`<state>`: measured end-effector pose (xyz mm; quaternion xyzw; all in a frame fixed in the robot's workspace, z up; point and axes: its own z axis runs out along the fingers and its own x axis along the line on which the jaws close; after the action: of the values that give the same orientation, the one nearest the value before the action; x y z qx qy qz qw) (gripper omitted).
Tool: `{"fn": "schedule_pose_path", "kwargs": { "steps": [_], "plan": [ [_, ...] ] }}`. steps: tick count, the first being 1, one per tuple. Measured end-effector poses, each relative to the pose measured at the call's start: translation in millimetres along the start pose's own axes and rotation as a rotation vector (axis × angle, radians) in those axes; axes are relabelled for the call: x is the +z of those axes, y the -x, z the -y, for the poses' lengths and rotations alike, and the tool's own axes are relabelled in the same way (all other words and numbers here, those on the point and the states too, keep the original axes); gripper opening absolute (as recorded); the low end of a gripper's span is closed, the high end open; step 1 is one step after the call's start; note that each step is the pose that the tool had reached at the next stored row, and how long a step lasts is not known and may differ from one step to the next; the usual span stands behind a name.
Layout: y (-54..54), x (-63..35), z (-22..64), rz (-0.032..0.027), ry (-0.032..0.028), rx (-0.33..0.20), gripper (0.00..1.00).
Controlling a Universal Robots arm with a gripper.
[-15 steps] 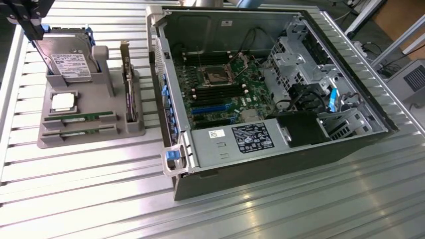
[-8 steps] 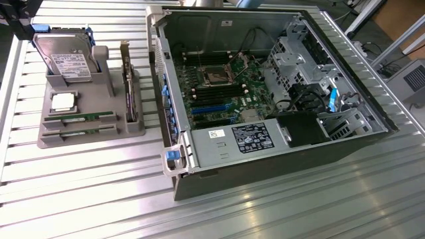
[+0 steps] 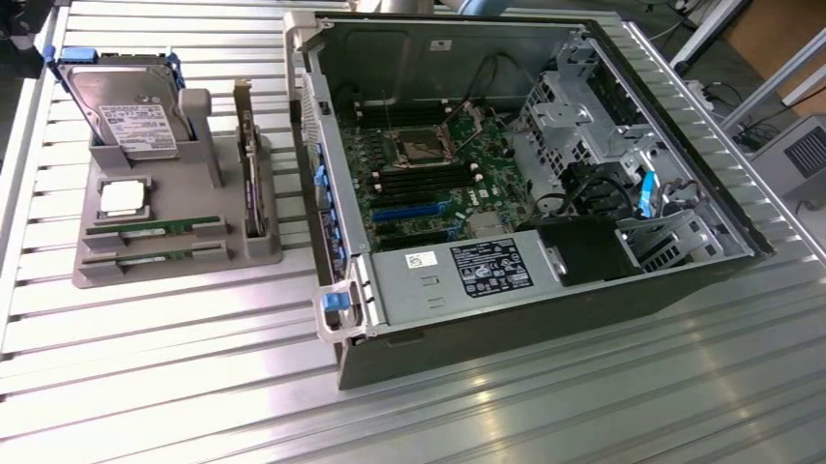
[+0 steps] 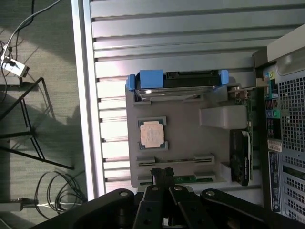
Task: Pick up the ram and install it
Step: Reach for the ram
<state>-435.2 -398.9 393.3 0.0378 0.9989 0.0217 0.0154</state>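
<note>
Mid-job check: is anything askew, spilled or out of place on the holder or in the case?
Nothing stands out. Both ram sticks lie level in their slots on the gray holder, the processor sits flat in its pocket, and nothing looks loose inside the open case.

Lots of open table (image 3: 193,377) in front of the gray holder (image 3: 174,275), so the front ram stick (image 3: 153,257) is reachable from above. Hard drive (image 3: 123,106) stands tall at the back, card on edge (image 3: 254,184) walls one side, and the gap to the computer case (image 3: 490,338) looks tight, I think.
</note>
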Motion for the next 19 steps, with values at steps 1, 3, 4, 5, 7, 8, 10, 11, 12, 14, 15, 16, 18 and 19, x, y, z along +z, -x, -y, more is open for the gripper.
{"fn": "schedule_pose_path", "kwargs": {
  "steps": [1,3,4,5,7,8,10,11,12,14,15,16,18,19],
  "plan": [
    [-1.0,-0.1,0.1,-0.0001,0.0000,0.000,0.11],
    [-4.4,-0.1,0.3,0.0001,0.0000,0.000,0.11],
    [-5.6,-0.2,0.4,0.0001,0.0000,0.000,0.11],
    [-6.7,-0.2,0.5,0.0000,0.0000,0.000,0.11],
    [-9.0,-0.3,0.7,0.0001,0.0000,0.000,0.11],
    [-10.4,-0.3,0.8,0.0002,0.0000,0.000,0.11],
    [-12.8,-0.4,1.0,0.0002,0.0001,0.000,0.11],
    [-13.9,-0.5,1.1,0.0002,0.0000,0.000,0.11],
    [-15.2,-0.5,1.2,0.0003,0.0001,0.000,0.11],
    [-17.9,-0.6,1.4,0.0003,0.0000,0.000,0.11],
    [-19.3,-0.6,1.4,0.0003,0.0000,0.000,0.11],
    [-22.9,-0.7,1.8,0.0005,0.0001,0.000,0.11],
    [-29.1,-0.9,2.2,0.0007,0.0001,0.000,0.11],
    [-30.6,-1.0,2.3,0.0007,0.0000,0.000,0.11]
  ]
}}
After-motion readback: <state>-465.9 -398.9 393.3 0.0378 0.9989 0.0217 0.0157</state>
